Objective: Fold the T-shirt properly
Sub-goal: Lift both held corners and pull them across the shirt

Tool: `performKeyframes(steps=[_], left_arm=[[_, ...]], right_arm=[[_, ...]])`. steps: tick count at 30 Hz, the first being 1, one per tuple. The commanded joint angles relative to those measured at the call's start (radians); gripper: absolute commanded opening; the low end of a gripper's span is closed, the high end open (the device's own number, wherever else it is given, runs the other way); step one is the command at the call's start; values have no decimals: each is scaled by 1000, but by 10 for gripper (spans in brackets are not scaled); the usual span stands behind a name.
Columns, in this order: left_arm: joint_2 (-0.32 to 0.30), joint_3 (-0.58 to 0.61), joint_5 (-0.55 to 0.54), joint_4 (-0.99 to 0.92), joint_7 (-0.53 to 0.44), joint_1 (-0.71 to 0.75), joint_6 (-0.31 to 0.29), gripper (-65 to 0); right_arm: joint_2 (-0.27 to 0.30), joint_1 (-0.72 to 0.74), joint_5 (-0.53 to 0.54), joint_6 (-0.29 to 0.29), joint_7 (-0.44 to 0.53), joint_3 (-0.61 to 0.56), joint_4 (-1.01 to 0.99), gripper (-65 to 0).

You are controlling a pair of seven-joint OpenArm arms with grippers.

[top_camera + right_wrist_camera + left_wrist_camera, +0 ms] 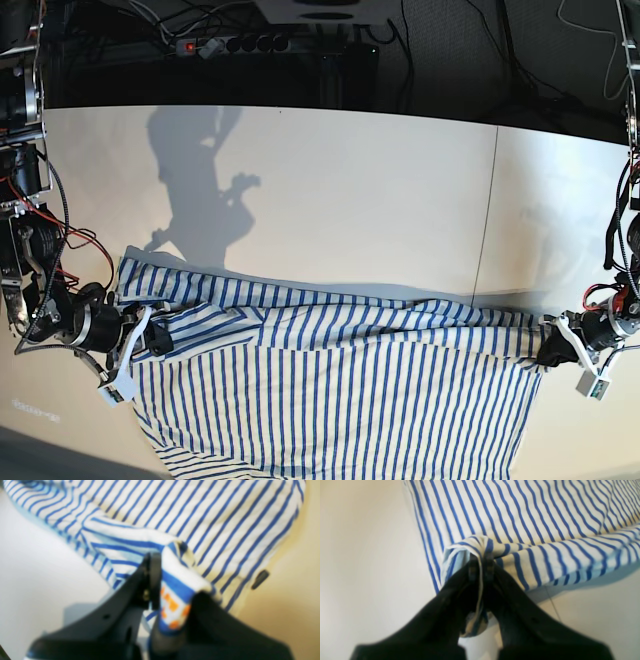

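pale table (400, 200), dark cable-strewn backdrop (300, 50)

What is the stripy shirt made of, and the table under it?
The T-shirt looks like soft knit cloth, likely cotton: it bunches and droops where pinched. The table looks like a hard, smooth, matte white board; it shows a seam and crisp shadows.

The T-shirt (330, 390) lies spread across the tabletop (350, 190), nearer its front edge. The right gripper (158, 337) is at the shirt's one end, the left gripper (549, 352) at the other (opposite sides).
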Motion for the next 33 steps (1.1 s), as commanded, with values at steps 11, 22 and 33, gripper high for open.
performKeyframes(steps=[11,22,33], left_arm=[[2,-2,37,-51,-88,-91,-11,-650],[5,-2,42,-51,-103,-101,-11,-474],[5,-2,83,-51,-125,-175,75,-288]], right_arm=[[-105,174,-153,35,122,-67,-201,-650],[-172,176,-322,31,283,-67,-283,-489],[-173,217,-273,27,289,-29,-283,-249]])
